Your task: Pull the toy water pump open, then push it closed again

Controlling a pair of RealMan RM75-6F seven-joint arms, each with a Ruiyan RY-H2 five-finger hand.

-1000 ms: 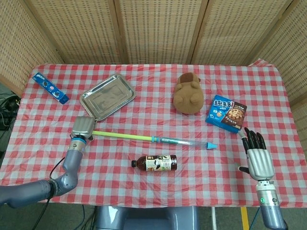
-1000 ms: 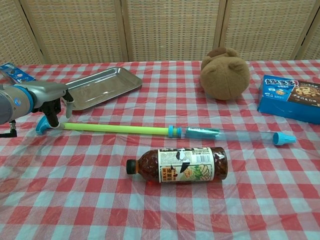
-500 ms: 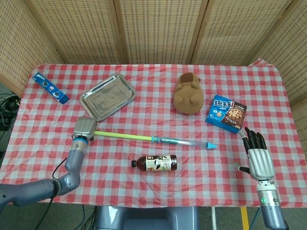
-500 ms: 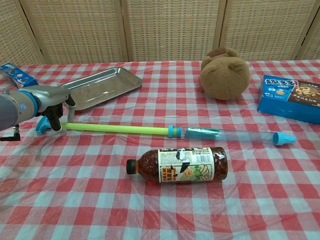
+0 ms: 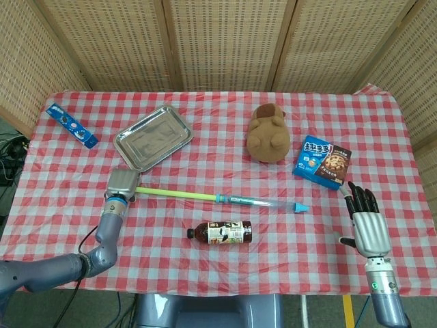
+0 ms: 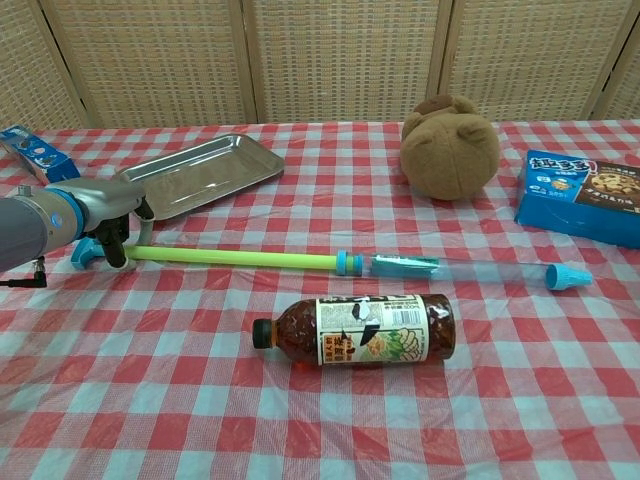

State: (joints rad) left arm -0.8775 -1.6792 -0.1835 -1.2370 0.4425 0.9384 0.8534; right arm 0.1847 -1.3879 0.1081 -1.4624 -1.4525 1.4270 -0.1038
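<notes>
The toy water pump (image 5: 225, 199) lies pulled open across the table's middle. Its yellow-green rod (image 6: 240, 258) runs from a blue handle (image 6: 83, 251) at the left to a blue collar. From there a clear tube leads to the blue tip (image 6: 568, 276) at the right. My left hand (image 5: 121, 184) grips the rod's left end beside the handle, and the chest view shows its fingers (image 6: 116, 240) curled around the rod. My right hand (image 5: 369, 229) hovers at the table's front right with fingers spread, holding nothing, far from the pump.
A brown drink bottle (image 6: 360, 328) lies just in front of the pump. A metal tray (image 5: 151, 137) sits behind my left hand. A brown plush toy (image 5: 268, 133) and a blue cookie box (image 5: 321, 162) lie at the back right, a blue packet (image 5: 72, 125) at the far left.
My left hand has moved slightly down at the rod's end. The tube, collar and tip have stayed put. The right hand has not moved.
</notes>
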